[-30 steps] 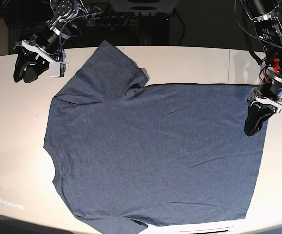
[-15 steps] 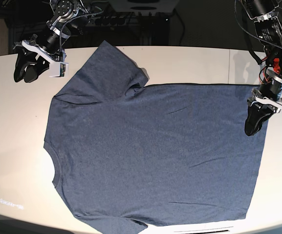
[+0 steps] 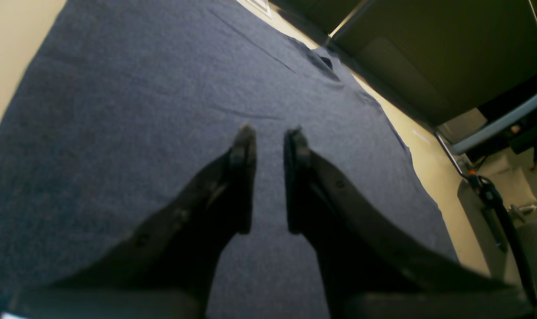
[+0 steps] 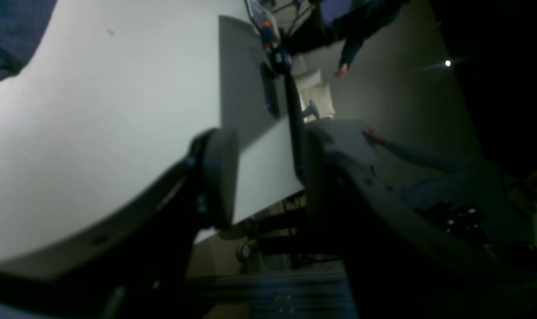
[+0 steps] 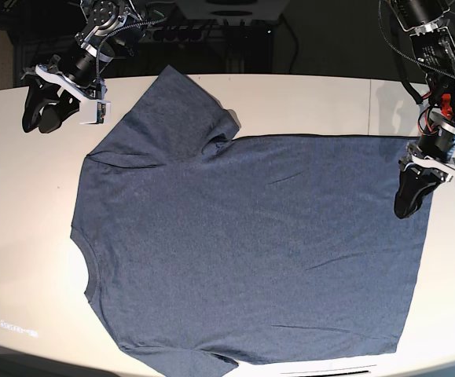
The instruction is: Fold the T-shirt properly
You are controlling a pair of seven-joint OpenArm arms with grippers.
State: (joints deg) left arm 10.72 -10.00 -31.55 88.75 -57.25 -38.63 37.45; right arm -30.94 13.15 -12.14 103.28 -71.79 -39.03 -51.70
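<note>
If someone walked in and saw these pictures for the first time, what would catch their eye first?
The slate-blue T-shirt dominates, spread flat over most of the white table, collar at the base view's left. The left gripper hangs over the shirt's hem end with a narrow gap between its jaws. The right gripper stands open over bare table beyond the sleeve.

Slate-blue T-shirt, flat, unfolded

Both arms are clad in black, with white brackets at the wrists; black cables are looped along them, and tapered black fingers are fitted.
</note>
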